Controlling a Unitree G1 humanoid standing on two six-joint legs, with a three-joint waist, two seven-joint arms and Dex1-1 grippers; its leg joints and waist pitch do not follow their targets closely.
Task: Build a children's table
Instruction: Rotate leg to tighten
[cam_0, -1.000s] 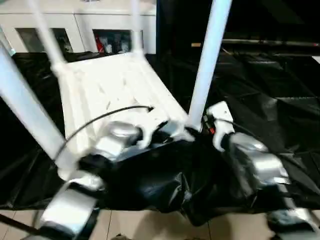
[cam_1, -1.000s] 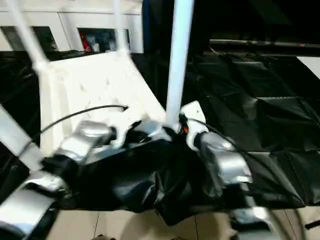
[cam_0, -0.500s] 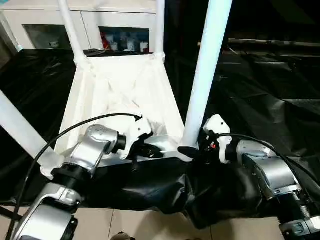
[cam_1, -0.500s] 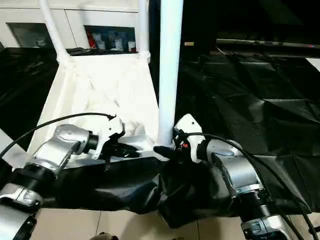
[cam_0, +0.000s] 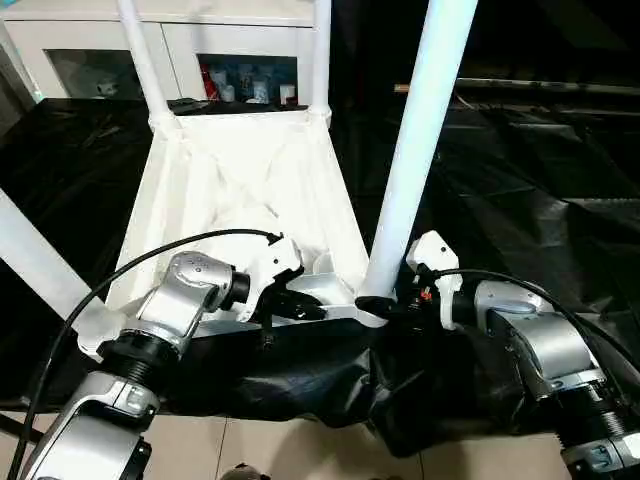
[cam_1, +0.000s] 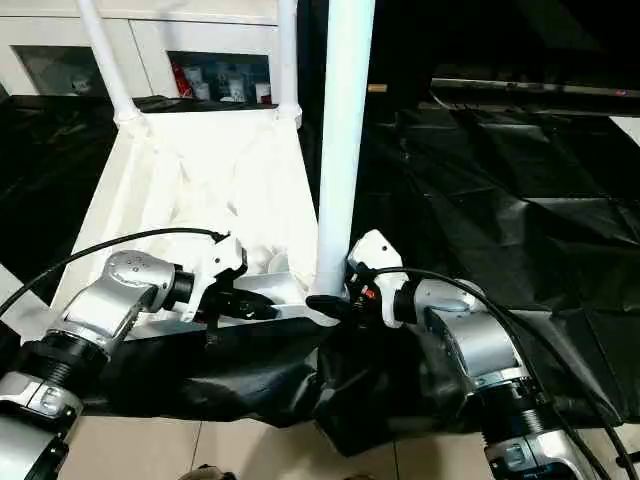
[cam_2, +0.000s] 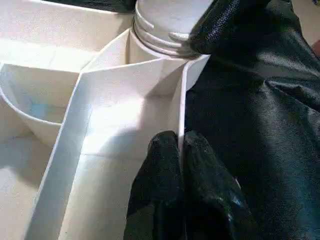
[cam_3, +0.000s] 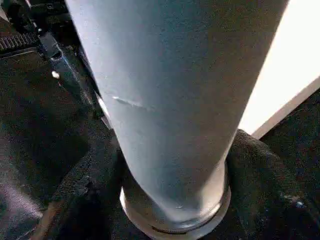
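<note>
Lying upside down on black plastic sheeting (cam_0: 540, 190), the white tabletop (cam_0: 240, 190) shows its ribbed underside, with legs standing in its corner sockets. The left tool (cam_2: 181, 150) is clenched on the thin near rim wall. The right tool (cam_3: 175, 175) has its black fingers (cam_3: 85, 190) round the base of the near right leg (cam_0: 410, 170), just above its socket. Behind stands a white glass-door cabinet (cam_0: 250, 45) holding small, unreadable items.

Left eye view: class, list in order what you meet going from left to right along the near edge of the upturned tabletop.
near-left leg → left gripper → near-right leg → right gripper
</note>
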